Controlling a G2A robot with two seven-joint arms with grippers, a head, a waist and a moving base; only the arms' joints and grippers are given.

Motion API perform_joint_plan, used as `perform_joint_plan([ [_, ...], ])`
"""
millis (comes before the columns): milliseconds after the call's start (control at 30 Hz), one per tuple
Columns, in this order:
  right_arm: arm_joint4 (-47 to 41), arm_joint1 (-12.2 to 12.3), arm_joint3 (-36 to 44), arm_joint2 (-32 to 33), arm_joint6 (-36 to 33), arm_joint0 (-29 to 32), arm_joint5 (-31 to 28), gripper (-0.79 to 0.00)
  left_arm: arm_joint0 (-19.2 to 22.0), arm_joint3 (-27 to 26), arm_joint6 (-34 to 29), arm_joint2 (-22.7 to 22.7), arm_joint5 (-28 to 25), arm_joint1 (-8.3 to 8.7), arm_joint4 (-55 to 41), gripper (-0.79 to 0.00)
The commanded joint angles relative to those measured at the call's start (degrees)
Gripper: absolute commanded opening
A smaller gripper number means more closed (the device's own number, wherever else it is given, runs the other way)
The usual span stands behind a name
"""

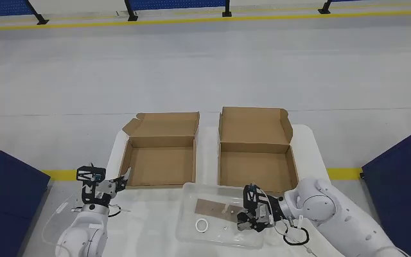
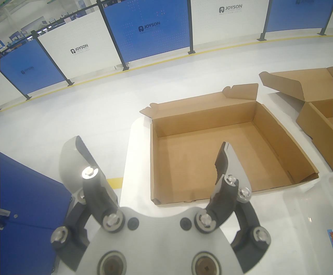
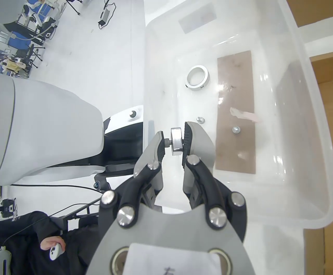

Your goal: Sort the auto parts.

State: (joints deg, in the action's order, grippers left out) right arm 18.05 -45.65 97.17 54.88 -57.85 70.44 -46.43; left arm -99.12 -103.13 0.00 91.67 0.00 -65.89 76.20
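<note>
Left gripper (image 2: 151,145): jaws spread wide, nothing held, at the table's left edge just beside the left cardboard box (image 1: 160,166). Clear bin (image 1: 212,187) sits in front of both boxes, with a metal ring (image 3: 197,76) and small bolts (image 3: 200,119) on its floor. Right gripper (image 3: 173,138): over the bin's right end, clamped on a small metal disc part (image 3: 176,147). Right cardboard box (image 1: 253,172) lies behind it.

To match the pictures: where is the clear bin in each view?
Top view: the clear bin lies just below both cardboard boxes.
Left wrist view: a corner of the bin, beside the nearer box.
Right wrist view: the bin lies below the right hand.
Shared landmark: the cardboard boxes.
</note>
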Motion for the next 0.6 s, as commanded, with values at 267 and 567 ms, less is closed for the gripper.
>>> perform_joint_plan([
  [267,-2.36,0.44,-3.34,-3.10,2.30,-2.87,-2.30,-0.785,0.00,0.00,0.00,0.00,0.00,0.00,0.00,0.000],
  [567,-6.47,1.36,-4.89,-4.67,4.64,-4.04,-4.63,-0.785,0.00,0.00,0.00,0.00,0.00,0.00,0.00,0.000],
])
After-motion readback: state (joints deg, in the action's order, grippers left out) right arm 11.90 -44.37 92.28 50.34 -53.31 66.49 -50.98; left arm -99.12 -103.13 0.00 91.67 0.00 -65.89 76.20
